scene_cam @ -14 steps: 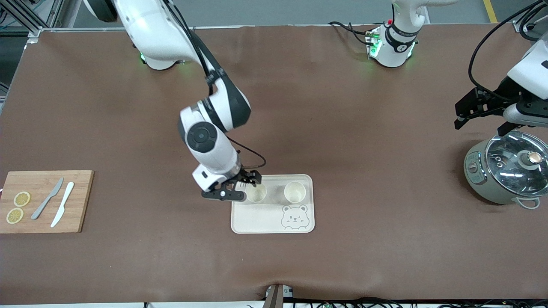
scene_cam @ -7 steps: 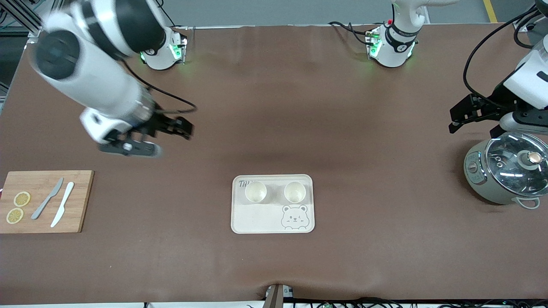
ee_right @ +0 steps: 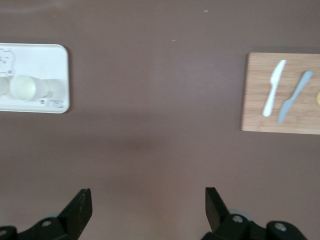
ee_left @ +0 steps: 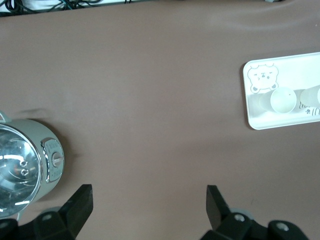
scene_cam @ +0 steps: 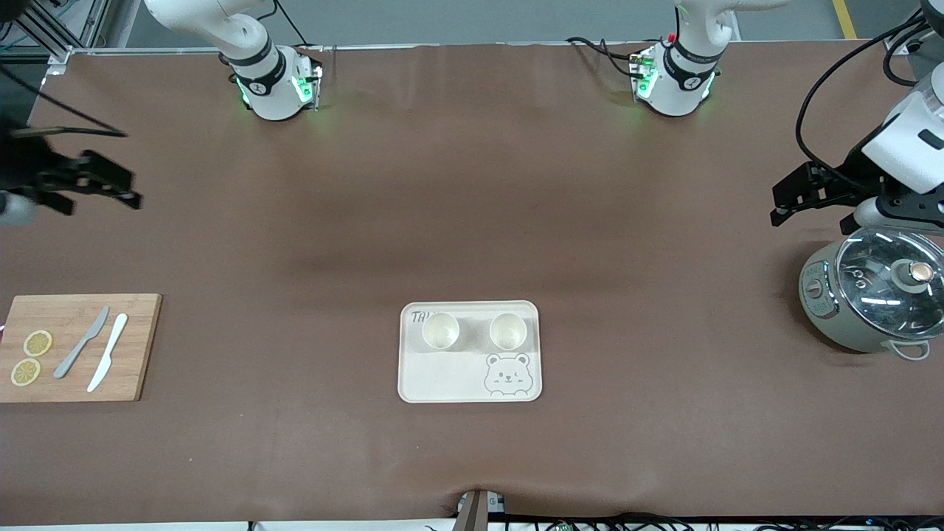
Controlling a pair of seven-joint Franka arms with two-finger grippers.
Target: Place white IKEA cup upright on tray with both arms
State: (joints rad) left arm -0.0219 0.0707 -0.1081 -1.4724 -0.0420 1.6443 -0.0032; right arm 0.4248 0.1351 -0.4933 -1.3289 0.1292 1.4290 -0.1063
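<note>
The cream bear tray (scene_cam: 442, 377) lies on the brown table, nearer the front camera. Two white cups (scene_cam: 440, 330) (scene_cam: 507, 331) stand upright side by side on it, open ends up. My right gripper (scene_cam: 99, 200) is open and empty, up over the table at the right arm's end, well away from the tray. My left gripper (scene_cam: 811, 220) is open and empty, over the table beside the pot. The left wrist view shows the open gripper (ee_left: 147, 195), the tray (ee_left: 257, 117) and a cup (ee_left: 284, 100). The right wrist view shows the open gripper (ee_right: 146, 196), the tray (ee_right: 61, 70) and a cup (ee_right: 24, 86).
A wooden cutting board (scene_cam: 144, 369) with two knives (scene_cam: 81, 343) and lemon slices (scene_cam: 37, 343) lies at the right arm's end; it also shows in the right wrist view (ee_right: 255, 100). A lidded pot (scene_cam: 870, 295) stands at the left arm's end, also in the left wrist view (ee_left: 20, 167).
My right gripper let go of the cup on the tray, rose and swung off to the right arm's end. The cup stays upright. My left gripper barely moved.
</note>
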